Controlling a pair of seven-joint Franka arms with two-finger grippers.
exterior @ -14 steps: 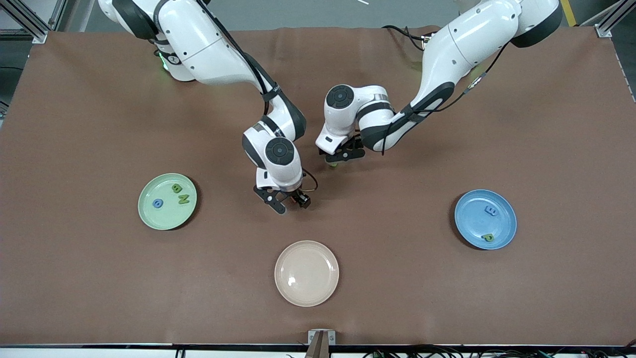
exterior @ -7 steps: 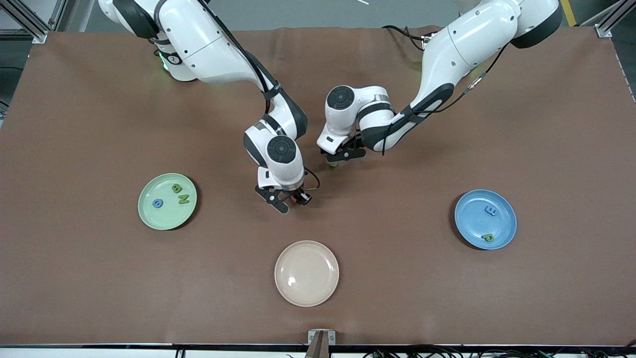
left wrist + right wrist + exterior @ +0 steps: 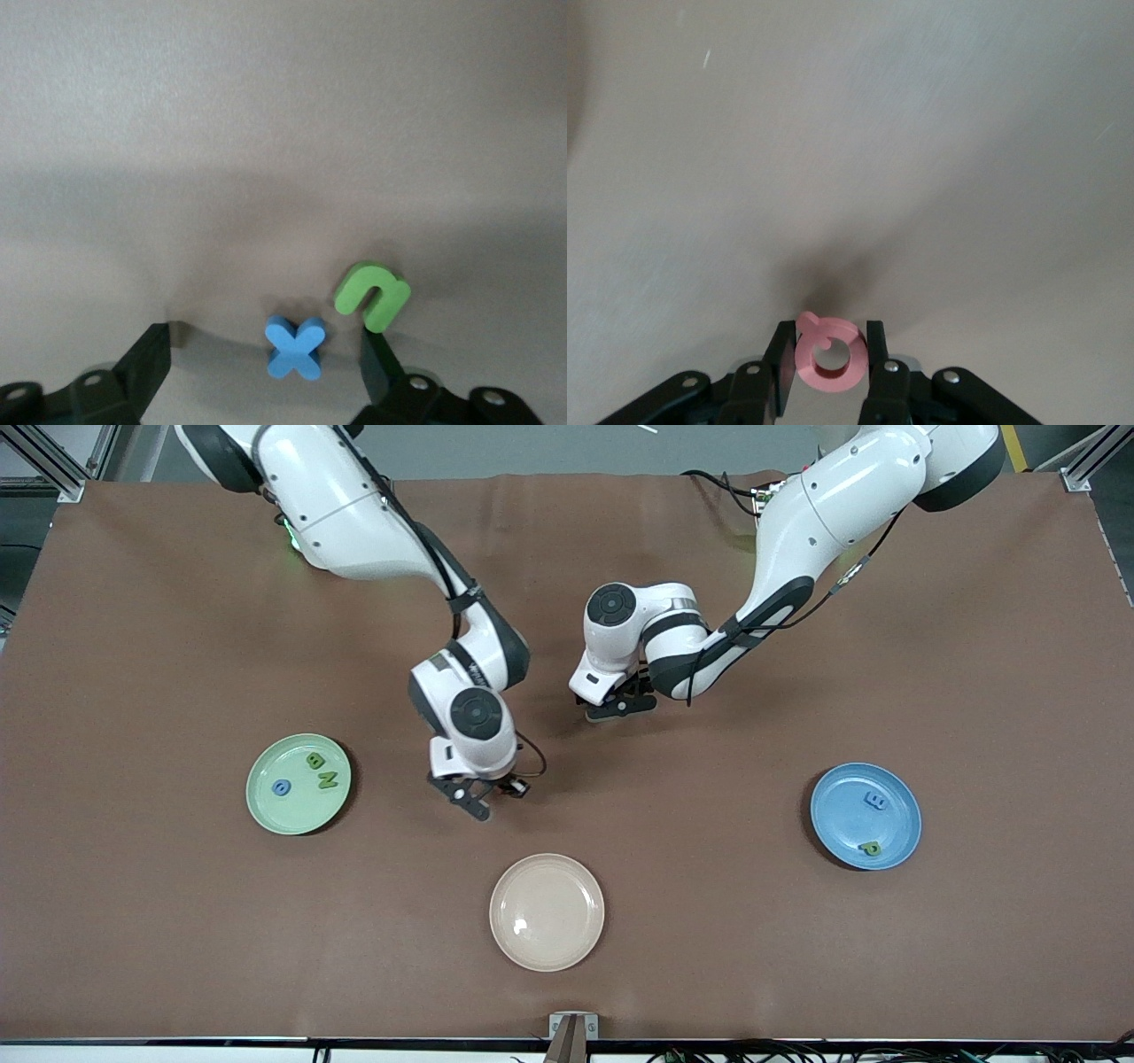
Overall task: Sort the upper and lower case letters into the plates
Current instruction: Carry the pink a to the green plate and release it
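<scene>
**Three letters at the claws, five already plated**

The right claw (image 3: 490, 790) is clamped on the pink-red Q (image 3: 827, 354), held clear over the bare surface (image 3: 709, 921) between the mint green plate (image 3: 266, 815) and the beige plate (image 3: 547, 911). Only the right wrist view shows that grip; from the front the letter is a tiny speck under the wrist.

The left claw (image 3: 617, 707) stands wide apart, low over the surface's middle. Its wrist view shows the blue x (image 3: 295, 347) between the fingers and the green u (image 3: 372, 295) just beside one fingertip; the front view hides both letters under the claw.

The mint green plate holds the green B (image 3: 314, 761), green N (image 3: 327, 780) and blue G (image 3: 281, 787). The blue plate (image 3: 899, 841) holds the blue m (image 3: 874, 801) and green p (image 3: 872, 849). Letter shapes on the plates are hard to read.
</scene>
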